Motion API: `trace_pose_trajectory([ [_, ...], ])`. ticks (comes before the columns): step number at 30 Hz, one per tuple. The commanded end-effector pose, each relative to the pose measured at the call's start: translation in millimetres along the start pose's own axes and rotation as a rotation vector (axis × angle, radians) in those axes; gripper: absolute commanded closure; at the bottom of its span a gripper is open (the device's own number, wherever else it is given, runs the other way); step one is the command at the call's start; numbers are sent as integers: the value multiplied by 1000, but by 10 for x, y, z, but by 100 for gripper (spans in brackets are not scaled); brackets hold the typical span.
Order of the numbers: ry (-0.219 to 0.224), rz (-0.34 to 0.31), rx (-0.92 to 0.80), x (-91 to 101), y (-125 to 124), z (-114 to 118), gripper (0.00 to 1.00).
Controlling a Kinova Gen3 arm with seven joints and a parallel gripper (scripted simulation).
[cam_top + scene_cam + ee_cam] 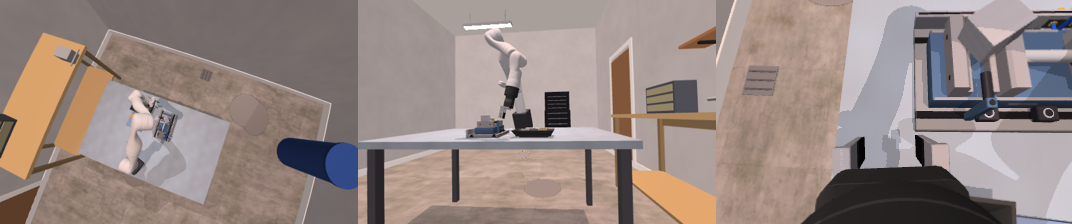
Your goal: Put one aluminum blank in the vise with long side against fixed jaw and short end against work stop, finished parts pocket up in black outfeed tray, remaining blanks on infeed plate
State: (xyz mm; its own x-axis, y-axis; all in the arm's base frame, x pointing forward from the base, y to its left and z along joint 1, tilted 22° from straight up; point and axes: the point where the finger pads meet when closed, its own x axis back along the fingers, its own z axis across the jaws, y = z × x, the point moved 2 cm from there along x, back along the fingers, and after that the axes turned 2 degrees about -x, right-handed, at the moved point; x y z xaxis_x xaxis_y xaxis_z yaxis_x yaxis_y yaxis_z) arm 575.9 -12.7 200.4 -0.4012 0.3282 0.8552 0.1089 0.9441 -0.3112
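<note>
My gripper [890,146] is open and empty, hanging over the bare table top just off one end of the vise [996,75]. The vise has a blue base and two gray jaw blocks [961,62] [1011,67] with a gap between them. A plain gray block [996,27] lies tilted across the jaw tops. The dark work stop rod [986,85] stands between the jaws on a blue arm. In the side view the gripper [502,114] hovers above the vise [488,128], next to the black outfeed tray [533,132]. From above, my arm hides most of the tray and the infeed plate [130,120].
The table's edge runs close to my left in the wrist view, with floor and a floor grate [761,80] beyond. The arm's base [522,118] and a dark slatted cabinet [557,109] stand behind the tray. A wooden bench with a drawer unit [671,96] is at the right.
</note>
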Motion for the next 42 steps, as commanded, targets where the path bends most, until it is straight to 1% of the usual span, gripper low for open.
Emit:
trace_pose_trajectory([
  [1, -7, -29, 25, 138, 373, 103, 0],
  [9, -7, -29, 25, 138, 373, 103, 0],
  [10, -5, -43, 20, 194, 522, 180, 0],
  [16, -5, -43, 20, 194, 522, 180, 0],
  [17, -2, -55, 15, 251, 663, 260, 0],
  [26, -2, -55, 15, 251, 663, 260, 0],
  [27, 1, -67, 11, 307, 799, 342, 0],
  [33, 1, -67, 11, 307, 799, 342, 0],
  [34, 4, -78, 7, 364, 927, 426, 0],
  [42, 4, -78, 7, 364, 927, 426, 0],
])
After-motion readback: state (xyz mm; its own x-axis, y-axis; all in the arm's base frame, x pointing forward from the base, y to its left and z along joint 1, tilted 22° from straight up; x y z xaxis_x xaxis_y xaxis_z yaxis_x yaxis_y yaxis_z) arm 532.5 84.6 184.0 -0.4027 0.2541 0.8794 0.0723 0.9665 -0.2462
